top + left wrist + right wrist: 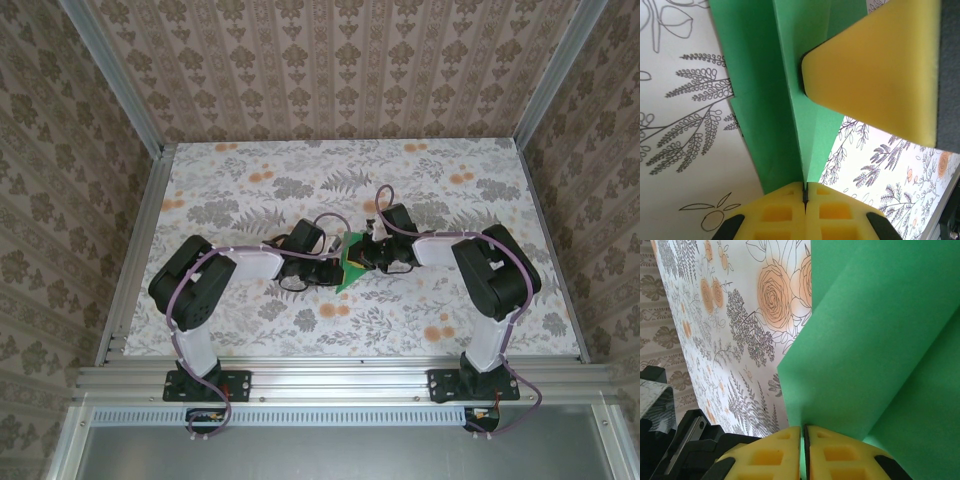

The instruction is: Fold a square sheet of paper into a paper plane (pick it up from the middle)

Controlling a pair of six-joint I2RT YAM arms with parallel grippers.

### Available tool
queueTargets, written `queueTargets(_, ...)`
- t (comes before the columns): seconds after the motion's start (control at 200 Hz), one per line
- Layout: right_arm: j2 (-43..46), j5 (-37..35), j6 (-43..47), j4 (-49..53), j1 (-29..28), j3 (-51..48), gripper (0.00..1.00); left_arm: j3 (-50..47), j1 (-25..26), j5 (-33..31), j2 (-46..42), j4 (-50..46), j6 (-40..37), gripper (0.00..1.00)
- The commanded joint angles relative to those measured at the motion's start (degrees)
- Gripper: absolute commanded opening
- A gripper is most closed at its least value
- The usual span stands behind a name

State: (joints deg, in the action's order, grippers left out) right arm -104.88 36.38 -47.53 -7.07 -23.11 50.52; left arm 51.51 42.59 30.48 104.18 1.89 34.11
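The square sheet of paper (350, 273) is bright green and folded into creased layers, held just above the middle of the table between both grippers. In the left wrist view the paper (765, 100) has a long centre crease that runs down into my left gripper (805, 194), which is shut on that edge. My right gripper (803, 435) is shut on another edge of the paper (875, 340), with green showing in the thin gap between its jaws. From above, the left gripper (337, 268) and right gripper (367, 256) almost touch. One yellow right fingertip (875, 65) rests against the paper's upper fold.
The floral tablecloth (300, 180) covers the table. Aluminium frame posts and patterned walls enclose it on three sides. Both arms reach inward from the near edge, and the left arm's dark body (670, 440) lies close beside the right wrist.
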Motion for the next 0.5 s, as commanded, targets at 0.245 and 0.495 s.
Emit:
queueTargets(0.245,9.17,-2.58,2.01,3.66,3.09,-1.54,0.14,-3.58,-2.58,4.56,0.58,6.52,4.06,0.00)
queueTargets(0.495,6.95,-0.08,1.47,2.25,1.85,-0.50,0.12,-3.50,-3.07,5.99,1.19,7.49,4.69,0.00)
